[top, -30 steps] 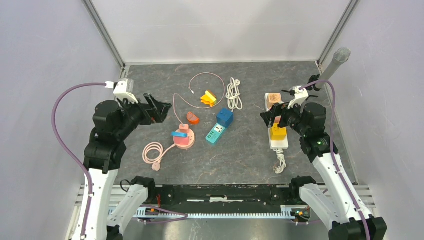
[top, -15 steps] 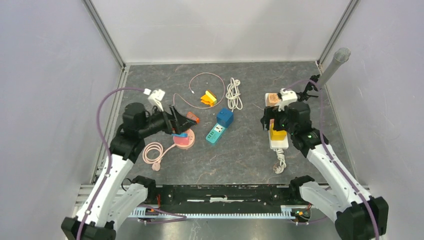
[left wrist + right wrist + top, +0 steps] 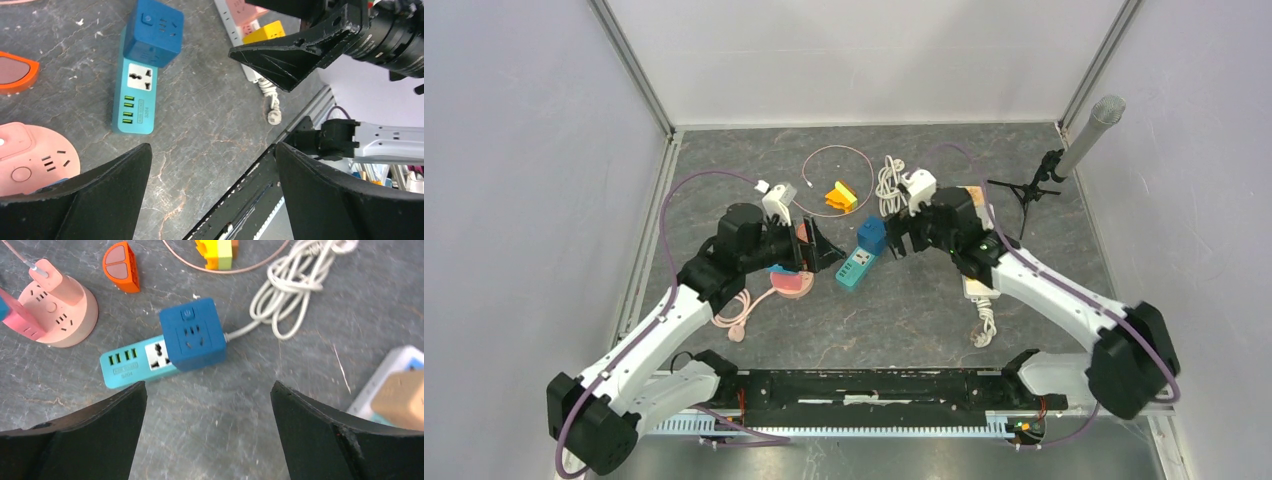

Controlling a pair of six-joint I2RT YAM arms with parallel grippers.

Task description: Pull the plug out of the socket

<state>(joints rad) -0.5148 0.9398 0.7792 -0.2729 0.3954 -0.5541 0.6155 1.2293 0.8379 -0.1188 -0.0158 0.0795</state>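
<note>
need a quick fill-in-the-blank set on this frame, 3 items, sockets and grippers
1. The power strip under the blue cube plug is ___ in colour.
2. The left gripper and the right gripper both stand ___, holding nothing.
3. The round socket next to the loose orange plug is ___ in colour.

Missing words: teal; open; pink

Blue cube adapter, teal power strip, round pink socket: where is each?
blue cube adapter [image 3: 192, 335], right wrist view, top face.
teal power strip [image 3: 131, 366], right wrist view, end with charging ports.
round pink socket [image 3: 60, 320], right wrist view, top face.
</note>
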